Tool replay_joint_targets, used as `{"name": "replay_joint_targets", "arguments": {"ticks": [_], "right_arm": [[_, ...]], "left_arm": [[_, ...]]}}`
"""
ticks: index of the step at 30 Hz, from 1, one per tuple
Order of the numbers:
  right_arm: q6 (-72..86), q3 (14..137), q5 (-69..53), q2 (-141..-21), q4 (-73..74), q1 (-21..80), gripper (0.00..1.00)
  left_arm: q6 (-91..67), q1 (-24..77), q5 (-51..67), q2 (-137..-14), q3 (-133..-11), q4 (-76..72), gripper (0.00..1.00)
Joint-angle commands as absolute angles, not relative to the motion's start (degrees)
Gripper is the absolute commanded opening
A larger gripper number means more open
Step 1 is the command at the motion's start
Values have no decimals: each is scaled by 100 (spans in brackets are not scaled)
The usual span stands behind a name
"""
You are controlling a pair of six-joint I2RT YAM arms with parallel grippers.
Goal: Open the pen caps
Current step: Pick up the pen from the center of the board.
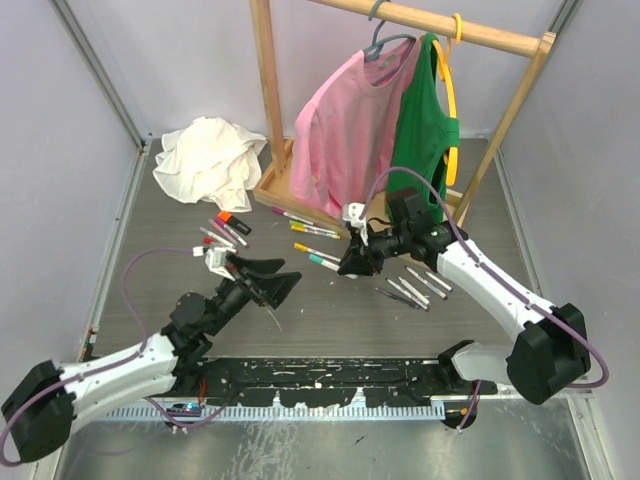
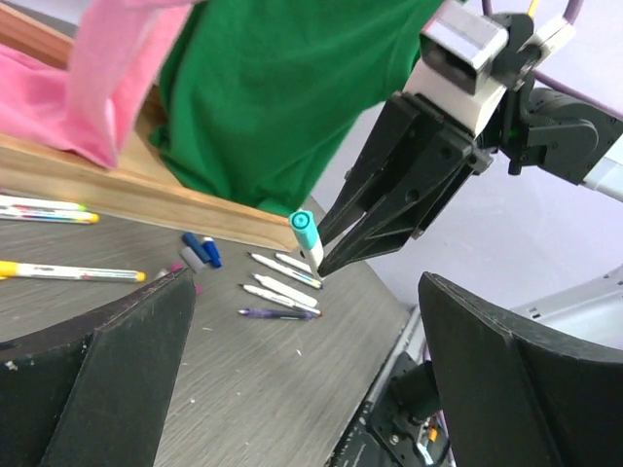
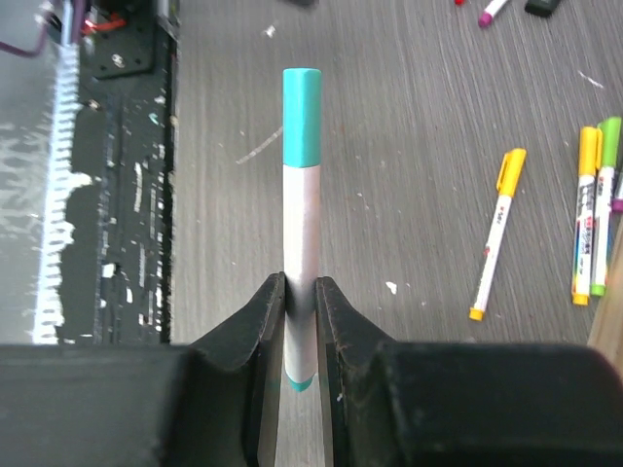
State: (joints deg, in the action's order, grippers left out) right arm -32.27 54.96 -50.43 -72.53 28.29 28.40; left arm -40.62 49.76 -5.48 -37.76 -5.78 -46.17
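My right gripper (image 3: pixel 300 292) is shut on the lower barrel of a white pen (image 3: pixel 300 229). Its teal pen cap (image 3: pixel 302 117) is on and points away from the fingers, above the table. From the left wrist view the same cap (image 2: pixel 304 225) faces me end-on, sticking out of the right gripper (image 2: pixel 326 263). My left gripper (image 2: pixel 311 389) stands open with nothing between its jaws, a short way from the cap. In the top view the left gripper (image 1: pixel 286 283) and right gripper (image 1: pixel 352 264) face each other mid-table. Loose blue caps (image 2: pixel 202 250) lie beside several uncapped pens (image 2: pixel 282 292).
Capped yellow and green pens (image 3: pixel 589 219) lie near the wooden rack base (image 1: pixel 275 180); more pens (image 1: pixel 225 232) lie at the left. A pink shirt (image 1: pixel 345 130) and green top (image 1: pixel 422 125) hang from the rack. A white cloth (image 1: pixel 208 158) sits back left.
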Motion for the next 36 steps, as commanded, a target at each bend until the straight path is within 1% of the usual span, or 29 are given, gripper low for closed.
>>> {"name": "replay_joint_targets", "arguments": {"ticks": [1, 4, 7, 10, 14, 18, 23, 28, 36], "right_arm": [[-2920, 5450, -5948, -6892, 2533, 2701, 1], [-2748, 5347, -6159, -6785, 2363, 2631, 1], [-2665, 5283, -6234, -6719, 2272, 2618, 1], [-2608, 5282, -6287, -6711, 2243, 2618, 1], [-2576, 5281, -6291, -6705, 2212, 2613, 1], [-2535, 5256, -6288, -6723, 2182, 2613, 0], [-2481, 5239, -6293, -6773, 2138, 2616, 1], [-2446, 5230, -6299, -6802, 2110, 2610, 1], [-2378, 5212, -6359, -6872, 2074, 2610, 1]], "left_arm": [[-4465, 4958, 244, -4766, -1190, -6233, 98], [-4554, 4956, 352, -5367, -1426, -6778, 98], [-4623, 4954, 328, -5742, -1634, -6941, 100], [-4702, 4954, 325, -6015, -1795, -6927, 93], [-4839, 4952, 250, -6219, -1863, -6903, 80], [-4932, 4957, 201, -6320, -1846, -6899, 74], [-4944, 4957, 261, -6378, -1880, -6857, 64], [-4948, 4958, 218, -6434, -1893, -6685, 57], [-4939, 4961, 140, -6671, -1957, -6630, 39]]}}
